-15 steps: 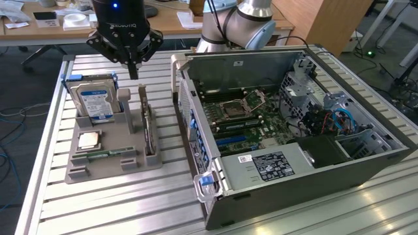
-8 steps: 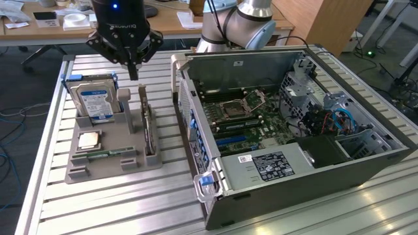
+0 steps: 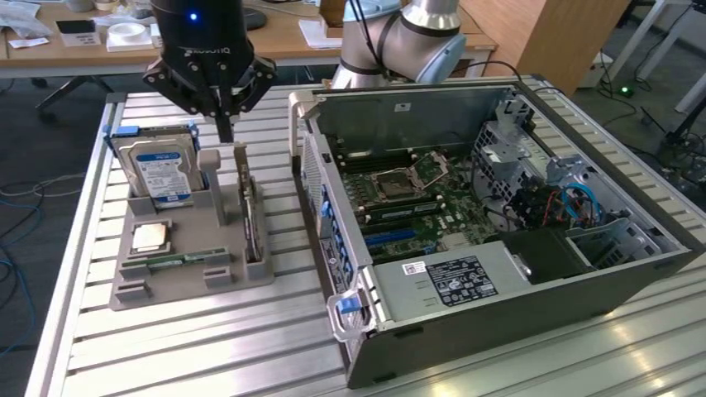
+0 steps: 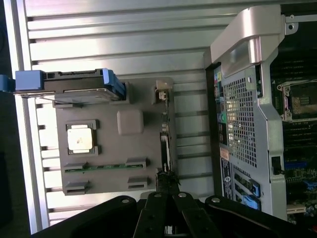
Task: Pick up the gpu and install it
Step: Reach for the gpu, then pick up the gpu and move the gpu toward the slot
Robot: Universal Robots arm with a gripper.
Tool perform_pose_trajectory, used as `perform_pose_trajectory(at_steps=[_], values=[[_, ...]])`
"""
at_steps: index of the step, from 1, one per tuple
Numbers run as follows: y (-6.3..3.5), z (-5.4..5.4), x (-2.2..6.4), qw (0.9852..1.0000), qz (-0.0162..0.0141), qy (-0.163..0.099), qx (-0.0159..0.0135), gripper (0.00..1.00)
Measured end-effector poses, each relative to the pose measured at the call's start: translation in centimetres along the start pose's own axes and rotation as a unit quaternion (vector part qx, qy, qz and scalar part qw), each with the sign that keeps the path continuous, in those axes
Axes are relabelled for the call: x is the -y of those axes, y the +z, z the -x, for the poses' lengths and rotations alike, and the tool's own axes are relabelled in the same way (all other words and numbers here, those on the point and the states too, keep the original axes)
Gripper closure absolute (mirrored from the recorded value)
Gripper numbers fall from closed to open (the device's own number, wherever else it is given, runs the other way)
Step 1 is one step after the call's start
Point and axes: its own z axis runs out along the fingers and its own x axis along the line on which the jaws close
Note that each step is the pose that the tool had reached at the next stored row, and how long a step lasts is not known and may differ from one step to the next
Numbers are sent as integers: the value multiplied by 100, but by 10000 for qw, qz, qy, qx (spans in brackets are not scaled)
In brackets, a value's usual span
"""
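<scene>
The gpu stands on its edge in a slot along the side of the grey parts holder that is nearest the computer case. In the wrist view the gpu shows edge-on as a thin dark strip. My gripper hangs above the holder, fingers shut together and pointing down, with nothing between them. In the wrist view my gripper sits in line with the card's edge. It is above the card and not touching it.
An open computer case lies on the exterior view's right, its motherboard exposed. The holder also carries a hard drive with a blue-white label, a CPU and a RAM stick. The slatted metal table lies underneath.
</scene>
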Motion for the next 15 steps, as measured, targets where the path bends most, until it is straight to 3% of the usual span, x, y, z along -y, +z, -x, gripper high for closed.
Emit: perform_pose_trajectory(at_steps=[15], values=[[-1,1,17,10000,0,0,0,89]])
